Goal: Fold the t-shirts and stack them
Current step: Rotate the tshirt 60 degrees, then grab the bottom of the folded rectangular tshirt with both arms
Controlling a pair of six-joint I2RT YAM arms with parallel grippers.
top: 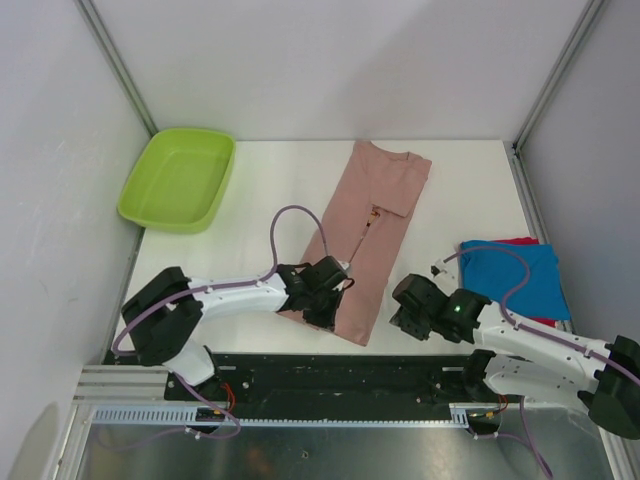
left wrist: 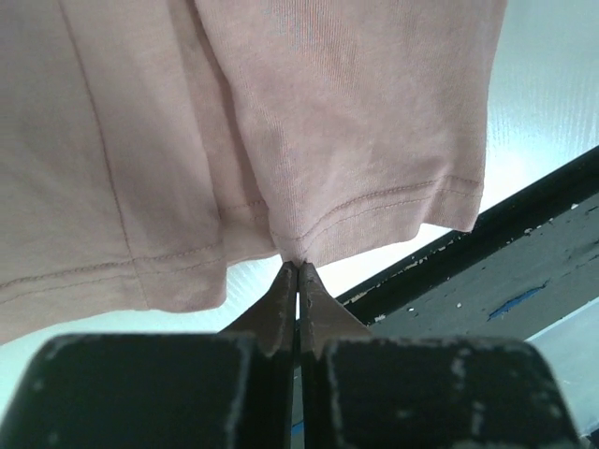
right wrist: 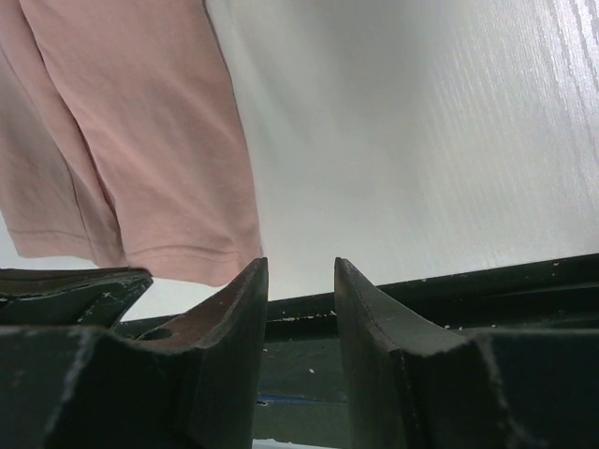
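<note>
The dusty pink t-shirt (top: pixel 372 230) lies folded into a long strip in the middle of the table, collar at the far end. My left gripper (top: pixel 325 312) is at its near hem and is shut on the hem edge (left wrist: pixel 298 254); the cloth fills much of the left wrist view (left wrist: pixel 281 122). My right gripper (top: pixel 398 322) is open and empty, low over the table just right of the shirt's near right corner (right wrist: pixel 187 253). A folded blue t-shirt (top: pixel 515 275) lies on a red one (top: pixel 515 241) at the right.
The lime-green tub (top: pixel 178 178) stands at the far left. A black strip (top: pixel 400 370) runs along the table's near edge, just on the near side of both grippers. White walls and metal posts close in the table.
</note>
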